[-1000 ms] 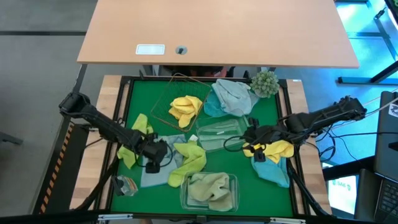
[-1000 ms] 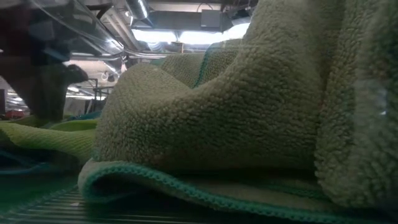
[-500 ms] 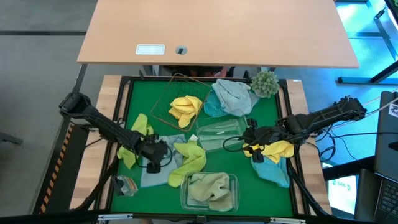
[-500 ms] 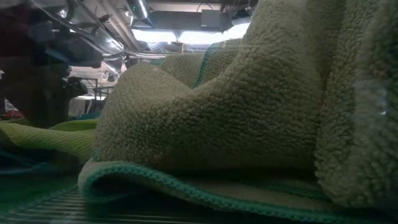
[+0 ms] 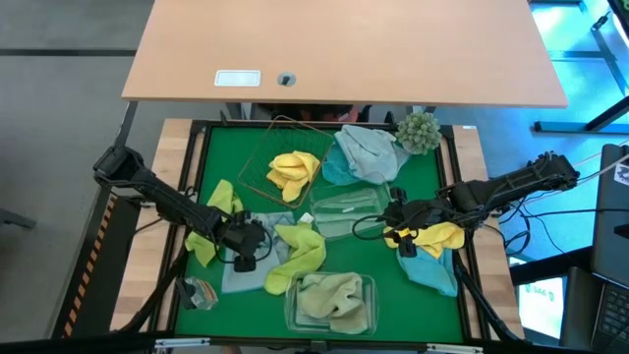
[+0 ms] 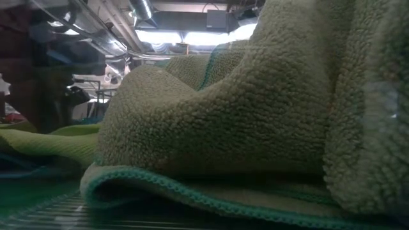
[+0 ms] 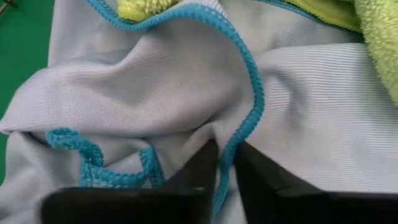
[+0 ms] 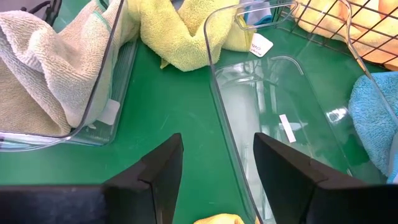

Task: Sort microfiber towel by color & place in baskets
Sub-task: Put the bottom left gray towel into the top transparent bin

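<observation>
Toward the lower left of the high view, the left end effector (image 5: pixel 243 258) sits low on a pale grey-blue towel (image 5: pixel 236 277) lying flat on the green counter (image 5: pixel 388 295). Its wrist view shows the two dark fingers (image 7: pixel 202 168) drawn nearly together with a fold of that towel's teal-stitched hem between them, so it is pinching the cloth.

The right end effector (image 5: pixel 397 228) hovers at right of centre, beside the empty clear tub (image 5: pixel 346 213); its fingers (image 8: pixel 163 167) are spread with nothing between them.

Sorting looks partly done. An olive towel (image 5: pixel 330 298) fills the clear tub at the bottom centre (image 5: pixel 366 313). A yellow towel (image 5: pixel 293 170) lies in the wire basket (image 5: pixel 287 143) at upper centre. The middle tub holds no cloth, so the blue group has not been started.

Still loose on the counter:
- a lime towel (image 5: pixel 305 254) beside the left end effector;
- another lime towel (image 5: pixel 214 216) at far left;
- a blue towel (image 5: pixel 366 154) at top centre, near the fuzzy ball plant (image 5: pixel 417 131);
- a yellow towel (image 5: pixel 441 237) lying on a teal towel (image 5: pixel 432 270) at right.

The pinched towel is crumpled, with no clean long axis; its bulk runs roughly from lower left toward the lime towel at its right.
</observation>
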Motion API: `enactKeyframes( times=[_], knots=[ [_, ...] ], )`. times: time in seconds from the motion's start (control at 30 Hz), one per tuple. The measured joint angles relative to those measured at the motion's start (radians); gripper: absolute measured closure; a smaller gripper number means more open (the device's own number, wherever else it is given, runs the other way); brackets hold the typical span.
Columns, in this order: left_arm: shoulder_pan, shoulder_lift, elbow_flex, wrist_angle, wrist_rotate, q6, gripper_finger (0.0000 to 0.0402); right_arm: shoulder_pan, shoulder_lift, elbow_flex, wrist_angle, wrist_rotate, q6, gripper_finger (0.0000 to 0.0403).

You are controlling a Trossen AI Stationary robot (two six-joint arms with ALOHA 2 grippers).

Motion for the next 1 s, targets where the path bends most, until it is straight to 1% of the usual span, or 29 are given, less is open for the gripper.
enactKeyframes(
  times=[0.03,0.07,0.23,0.4,0.53,0.67,0.8,0.9,1.0],
  knots=[
    [0.000,0.000,0.001,-0.001,0.009,-0.008,0.0384,0.000,0.000,0.000,0.000,0.000,0.000,0.0205],
    [0.000,0.000,0.006,-0.003,0.016,-0.019,0.0391,0.000,0.000,0.000,0.000,0.000,0.000,0.0205],
    [0.000,-0.001,0.077,-0.031,0.026,-0.022,0.0398,0.000,0.000,0.000,-0.001,0.000,0.000,0.0205],
    [-0.001,-0.002,0.225,-0.173,0.019,0.023,0.0399,0.000,0.000,0.000,-0.001,0.000,0.000,0.0205],
    [-0.001,-0.002,0.366,-0.299,-0.021,0.077,0.0400,0.000,0.000,0.000,-0.001,0.000,0.000,0.0205],
    [-0.001,-0.002,0.509,-0.399,-0.089,0.126,0.0400,0.000,0.000,0.000,-0.001,0.000,0.000,0.0205],
    [-0.001,-0.002,0.631,-0.449,-0.161,0.171,0.0401,0.000,0.000,0.000,-0.001,0.000,-0.001,0.0205],
    [0.000,-0.003,0.719,-0.476,-0.189,0.196,0.0401,0.000,0.000,0.000,-0.001,0.000,-0.001,0.0205],
    [0.000,-0.003,0.794,-0.497,-0.195,0.199,0.0401,0.000,0.000,0.000,-0.001,0.000,-0.001,0.0205]
  ],
)
